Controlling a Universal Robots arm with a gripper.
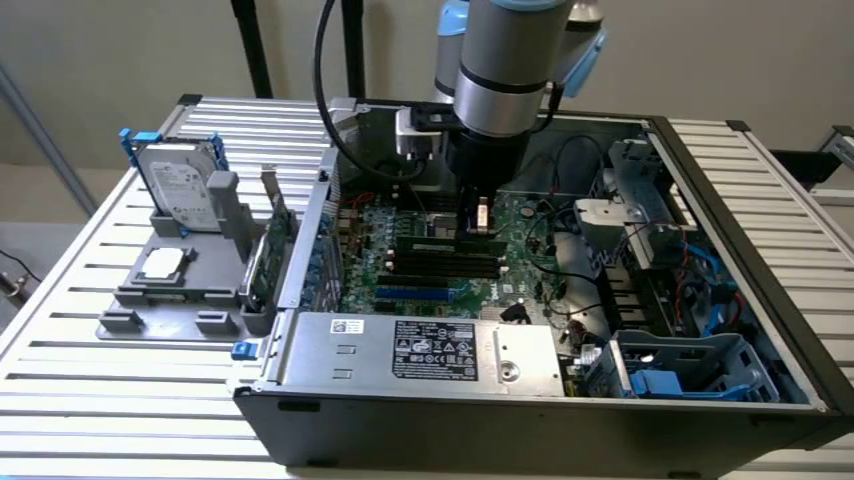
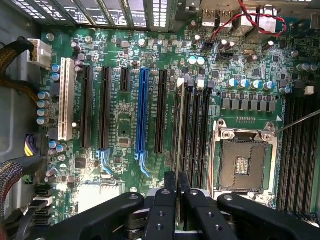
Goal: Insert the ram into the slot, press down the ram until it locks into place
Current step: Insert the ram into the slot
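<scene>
My gripper reaches down into the open computer case over the bank of long black slots on the motherboard. The ram, a dark-green stick with a white label, is held on edge just above the slots. In the wrist view the ram is seen edge-on over the bank, beside free black slots. The gripper has its two black fingers shut on the near end of the stick. The slots' end clips are in view.
A bright-blue slot, a white slot and an open CPU socket lie around the bank. The silver power supply fills the case's front. Cables and a drive cage crowd the exterior view's right. A hard drive stands on a grey fixture outside.
</scene>
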